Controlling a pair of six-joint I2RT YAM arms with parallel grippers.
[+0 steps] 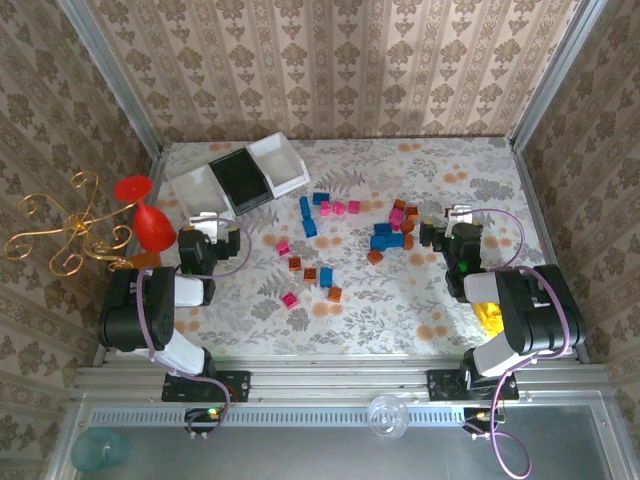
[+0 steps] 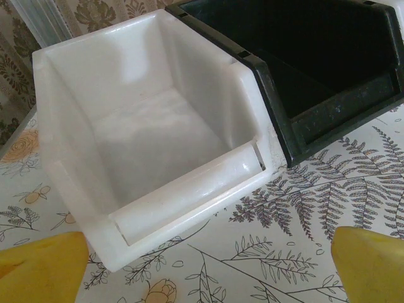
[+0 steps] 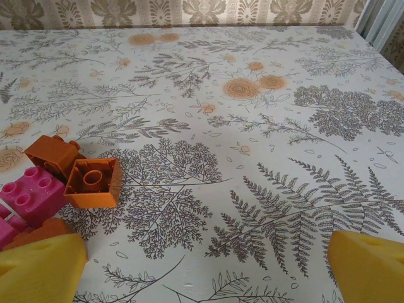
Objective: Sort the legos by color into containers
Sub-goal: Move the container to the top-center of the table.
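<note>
Three containers stand in a row at the back left: a white bin (image 1: pixel 194 192), a black bin (image 1: pixel 240 178) and a second white bin (image 1: pixel 281 162). Blue, pink and orange legos (image 1: pixel 326 277) lie scattered mid-table, with a denser cluster (image 1: pixel 388 236) to the right. My left gripper (image 1: pixel 207 222) is open just in front of the near white bin (image 2: pixel 189 203), which is empty, as is the black bin (image 2: pixel 334 113). My right gripper (image 1: pixel 449 226) is open right of the cluster. Two orange bricks (image 3: pixel 93 183) and a pink brick (image 3: pixel 31 197) lie by its left fingertip (image 3: pixel 41 268).
A red goblet (image 1: pixel 150 225) and a gold wire ornament (image 1: pixel 58 232) stand at the left edge beside my left arm. A yellow object (image 1: pixel 489 315) lies by the right arm. Papered walls close the table on three sides. Bare cloth lies ahead of the right gripper.
</note>
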